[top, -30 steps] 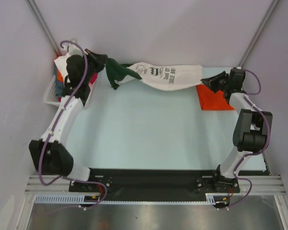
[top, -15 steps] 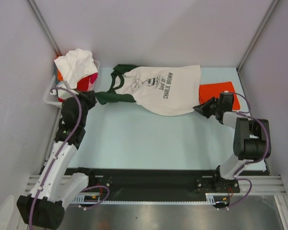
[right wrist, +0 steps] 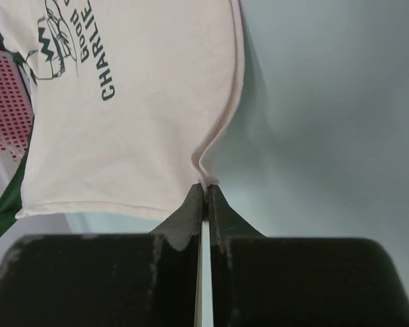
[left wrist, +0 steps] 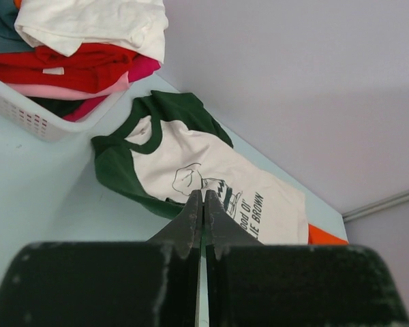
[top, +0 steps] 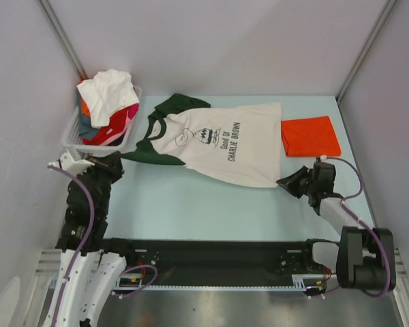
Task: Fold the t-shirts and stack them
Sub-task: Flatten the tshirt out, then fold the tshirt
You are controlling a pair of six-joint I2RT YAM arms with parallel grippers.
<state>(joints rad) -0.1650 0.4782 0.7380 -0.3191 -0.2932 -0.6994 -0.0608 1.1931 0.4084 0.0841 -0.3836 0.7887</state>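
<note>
The cream t-shirt (top: 225,143) with dark green sleeves and a dark chest print is spread across the middle of the table, its near side held up by my grippers. My left gripper (top: 117,163) is shut at the tip of its near green sleeve (left wrist: 119,170), which tapers to the fingertips of that gripper (left wrist: 203,195). My right gripper (top: 283,182) is shut on the shirt's bottom hem. In the right wrist view a pinch of cream cloth (right wrist: 136,122) stands up between the jaws of this gripper (right wrist: 206,185). A folded orange-red t-shirt (top: 310,135) lies flat at the back right, just beyond the cream one.
A white slotted basket (top: 71,139) stands at the back left. It holds a heap of shirts with a white one (top: 109,92) on top and red (left wrist: 75,65) and pink ones under it. Walls close in the back and both sides.
Both grippers have drawn back toward the near edge with the cream shirt. It went from a stretched, bunched band at the back to being spread out, and the orange-red shirt is uncovered.
</note>
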